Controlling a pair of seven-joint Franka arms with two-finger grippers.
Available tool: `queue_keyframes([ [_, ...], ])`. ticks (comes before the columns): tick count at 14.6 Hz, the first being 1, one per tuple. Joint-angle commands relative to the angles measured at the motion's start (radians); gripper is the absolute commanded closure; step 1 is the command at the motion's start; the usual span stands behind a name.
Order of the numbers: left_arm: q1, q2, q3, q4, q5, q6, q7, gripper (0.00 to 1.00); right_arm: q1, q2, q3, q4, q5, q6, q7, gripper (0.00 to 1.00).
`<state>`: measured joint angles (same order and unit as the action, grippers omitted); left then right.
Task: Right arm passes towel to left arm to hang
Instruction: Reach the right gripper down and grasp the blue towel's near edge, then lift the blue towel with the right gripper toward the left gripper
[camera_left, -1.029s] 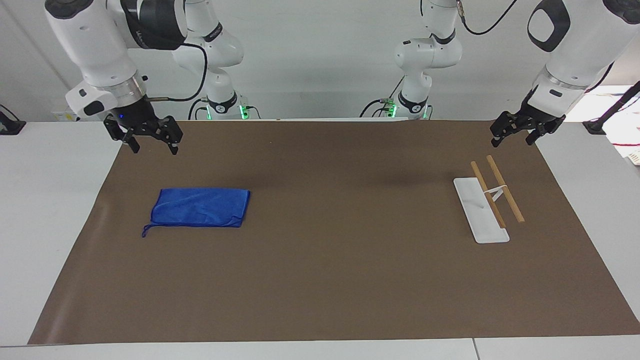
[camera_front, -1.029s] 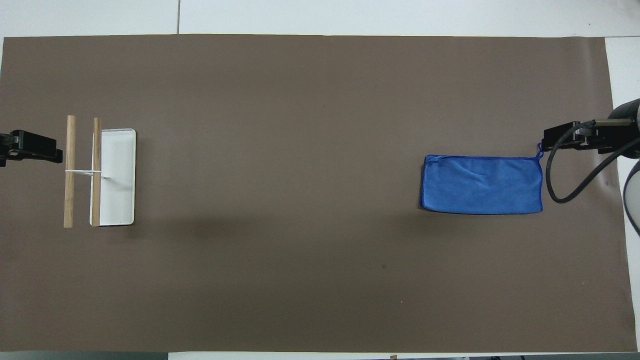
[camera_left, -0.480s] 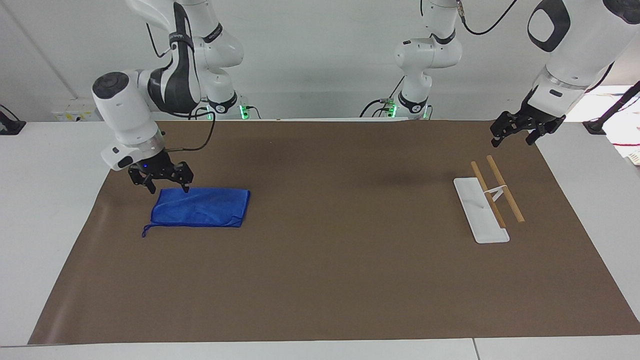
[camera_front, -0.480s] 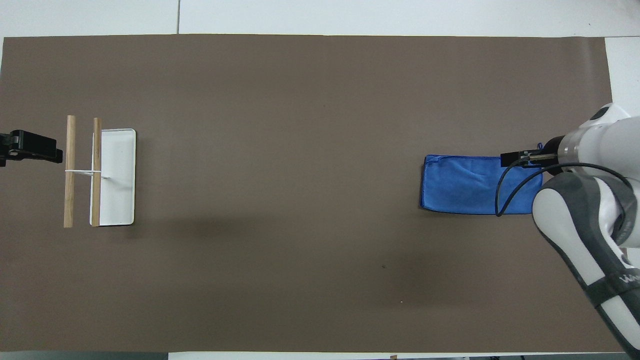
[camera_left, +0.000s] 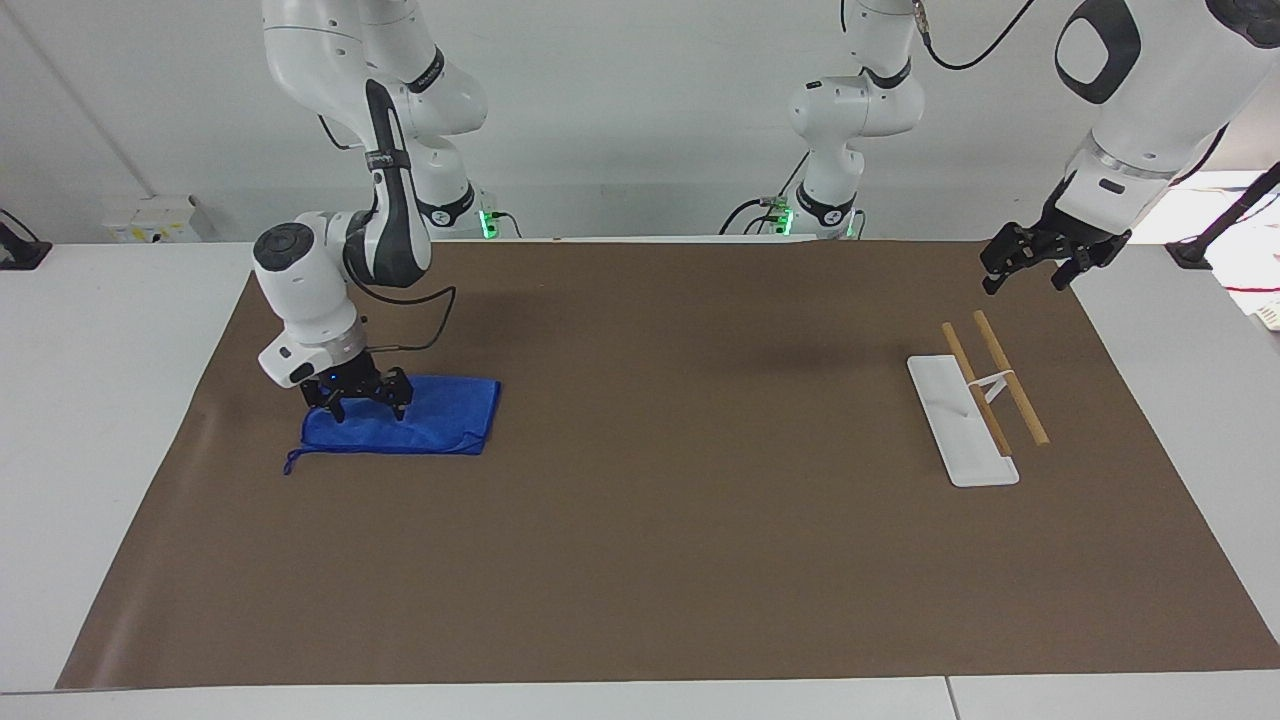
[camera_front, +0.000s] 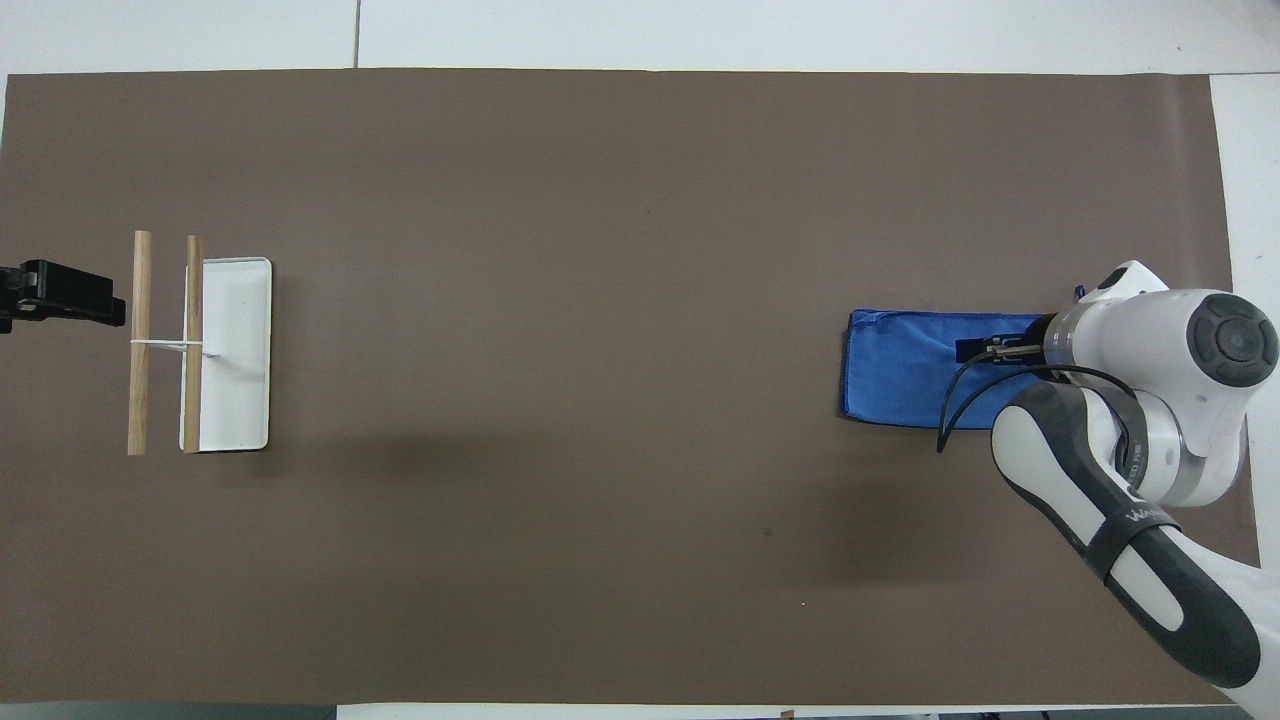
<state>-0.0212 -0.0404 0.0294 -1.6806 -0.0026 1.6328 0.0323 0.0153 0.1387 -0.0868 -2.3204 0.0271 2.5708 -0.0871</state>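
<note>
Facing view: towel (camera_left: 420, 425) lies flat and folded on the brown mat (camera_left: 660, 560), toward the right arm's end of the desk (camera_left: 90, 420). Thin cord loop (camera_left: 291, 462) trails from the corner farthest from the robots.

Right claw (camera_left: 360, 408) is down at the towel, over the end nearest the mat's edge. Fingers apart, tips at the cloth surface; nothing pinched between them. Small blue light shows on the claw body. Overhead view: right arm (camera_front: 1150, 400) covers that end of the towel (camera_front: 900, 370); only the claw's black tip (camera_front: 975, 350) shows past the wrist.

Left claw (camera_left: 1035, 262) hangs in the air over the mat at the left arm's end, fingers apart, holding nothing. Left arm waits.

Rack (camera_left: 975, 400): white base plate with two wooden rails on a thin white stand, under and just forward of the left claw, well apart from the towel.
</note>
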Motion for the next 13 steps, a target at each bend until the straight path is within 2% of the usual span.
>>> queue_keyframes([
  [1,-0.005,-0.026,0.004,-0.027,0.015,0.001,0.003,0.00,-0.018,0.009,0.004,-0.005,0.080,0.017,-0.039,0.00],
  [4,-0.005,-0.027,0.004,-0.027,0.016,0.001,0.003,0.00,-0.020,0.007,0.004,-0.016,0.093,0.016,-0.040,0.00],
  [5,-0.005,-0.027,0.004,-0.027,0.016,0.001,0.003,0.00,-0.018,0.007,0.004,-0.017,0.093,0.016,-0.042,0.07],
  [8,-0.005,-0.026,0.004,-0.027,0.016,0.001,0.003,0.00,-0.018,0.006,0.004,-0.025,0.093,0.016,-0.060,0.48],
  [9,-0.005,-0.027,0.004,-0.027,0.016,0.001,0.003,0.00,-0.018,0.005,0.004,-0.027,0.093,0.016,-0.072,0.67],
  [10,-0.005,-0.027,0.004,-0.027,0.016,0.001,0.003,0.00,-0.018,0.004,0.004,-0.027,0.094,0.011,-0.077,0.93],
  [11,-0.005,-0.026,0.004,-0.027,0.016,0.001,0.003,0.00,-0.017,0.004,0.006,-0.025,0.093,0.008,-0.077,1.00],
  [13,-0.005,-0.027,0.004,-0.027,0.016,0.001,0.003,0.00,-0.011,0.002,0.009,-0.004,0.093,-0.018,-0.079,1.00],
])
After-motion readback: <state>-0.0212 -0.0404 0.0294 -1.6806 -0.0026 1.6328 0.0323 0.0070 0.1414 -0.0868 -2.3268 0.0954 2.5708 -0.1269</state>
